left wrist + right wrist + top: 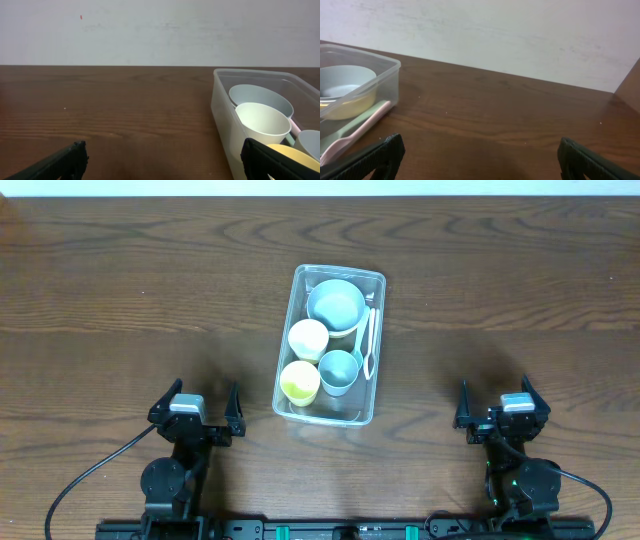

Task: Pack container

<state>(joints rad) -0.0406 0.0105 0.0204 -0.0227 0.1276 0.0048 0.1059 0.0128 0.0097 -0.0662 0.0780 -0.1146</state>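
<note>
I see the dark wood-grain table (110,300) running back to a plain whitish wall (160,30). The container (326,416) sits mid-table, between both arms, with cups (308,338), a bowl (336,304) and a spoon (368,340) inside. My left gripper (207,388) and right gripper (494,385) both stand spread wide, well apart from it.

In the left wrist view the container (222,115) runs off the right edge, and a finger of the left gripper (164,150) hides part of the yellow cup (295,150). In the right wrist view the spoon (362,129) is cut off at the left edge.
</note>
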